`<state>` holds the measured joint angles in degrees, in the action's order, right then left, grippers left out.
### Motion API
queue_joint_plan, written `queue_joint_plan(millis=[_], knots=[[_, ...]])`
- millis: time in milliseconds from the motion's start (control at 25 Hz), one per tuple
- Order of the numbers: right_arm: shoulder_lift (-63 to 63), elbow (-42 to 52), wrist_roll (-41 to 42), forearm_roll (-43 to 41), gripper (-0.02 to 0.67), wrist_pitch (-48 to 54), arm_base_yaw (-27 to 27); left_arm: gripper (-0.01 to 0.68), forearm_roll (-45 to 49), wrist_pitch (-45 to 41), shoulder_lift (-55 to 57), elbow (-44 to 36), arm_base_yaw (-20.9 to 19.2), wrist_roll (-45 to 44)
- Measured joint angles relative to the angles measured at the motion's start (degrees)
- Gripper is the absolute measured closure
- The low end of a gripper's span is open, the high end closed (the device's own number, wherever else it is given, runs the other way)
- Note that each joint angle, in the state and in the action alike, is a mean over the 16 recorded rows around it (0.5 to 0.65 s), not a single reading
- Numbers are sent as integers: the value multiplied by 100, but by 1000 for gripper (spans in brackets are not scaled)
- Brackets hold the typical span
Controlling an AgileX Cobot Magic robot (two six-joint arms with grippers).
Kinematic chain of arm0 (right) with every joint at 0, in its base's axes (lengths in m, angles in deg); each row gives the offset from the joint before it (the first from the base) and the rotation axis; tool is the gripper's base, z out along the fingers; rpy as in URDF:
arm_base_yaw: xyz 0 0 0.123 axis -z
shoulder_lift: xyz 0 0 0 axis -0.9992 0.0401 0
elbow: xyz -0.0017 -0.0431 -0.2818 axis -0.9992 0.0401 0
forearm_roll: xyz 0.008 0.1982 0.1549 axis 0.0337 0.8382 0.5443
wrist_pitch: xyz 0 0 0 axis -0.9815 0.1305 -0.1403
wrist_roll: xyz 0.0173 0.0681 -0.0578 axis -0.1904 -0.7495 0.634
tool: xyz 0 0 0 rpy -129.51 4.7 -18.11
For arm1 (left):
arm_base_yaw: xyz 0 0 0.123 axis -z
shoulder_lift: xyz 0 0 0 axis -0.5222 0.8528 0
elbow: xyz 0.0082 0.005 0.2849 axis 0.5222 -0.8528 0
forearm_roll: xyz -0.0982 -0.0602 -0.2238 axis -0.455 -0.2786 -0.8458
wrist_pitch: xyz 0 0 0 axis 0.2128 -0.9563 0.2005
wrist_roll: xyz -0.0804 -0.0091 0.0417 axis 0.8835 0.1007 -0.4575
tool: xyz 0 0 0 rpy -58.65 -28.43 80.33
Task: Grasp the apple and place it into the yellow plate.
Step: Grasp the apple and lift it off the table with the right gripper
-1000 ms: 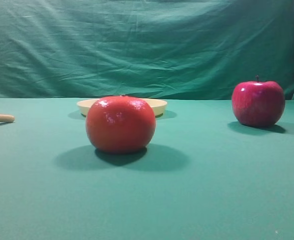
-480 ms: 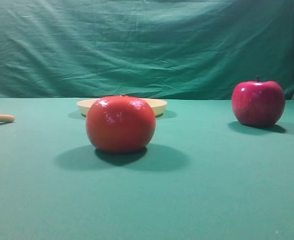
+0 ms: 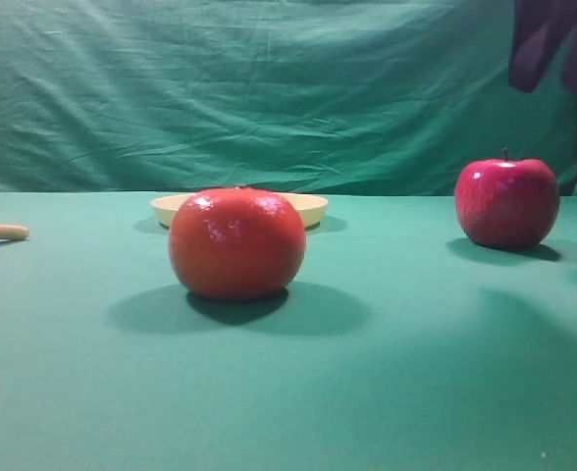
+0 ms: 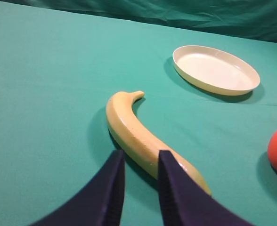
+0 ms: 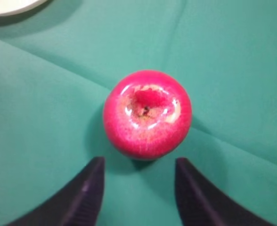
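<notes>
Crimson apple (image 3: 507, 203) sits on the green-clothed counter (image 3: 406, 373) near its right edge, upright, stem up, untouched. Your right gripper (image 5: 137, 190) hangs above it; in the wrist view its fingers (image 5: 89, 193) stand wide, one on each side just short of the fruit, nothing between them. From the high view you see only dark finger tips (image 3: 549, 39) at the top right, well above the apple. Yellow plate (image 3: 303, 207) rests toward the back of the counter, behind the orange-red fruit (image 3: 236, 243), well apart from the apple. Your left gripper (image 4: 138, 188) is low at the left side, fingers (image 4: 111, 193) narrow with a slim gap, holding nothing, right over a banana (image 4: 138, 134).
</notes>
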<state>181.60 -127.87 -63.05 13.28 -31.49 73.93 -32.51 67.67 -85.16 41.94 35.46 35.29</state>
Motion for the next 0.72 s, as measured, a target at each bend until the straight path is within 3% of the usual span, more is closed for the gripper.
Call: queue_joint_plan(millis=[320,720], knots=[[499,-90,0,-19,-24,-260,-145,516,0,0,0,0,0,0],[1177,-316,0,-91,2,-558,-257,516,0,0,0,0,0,0]])
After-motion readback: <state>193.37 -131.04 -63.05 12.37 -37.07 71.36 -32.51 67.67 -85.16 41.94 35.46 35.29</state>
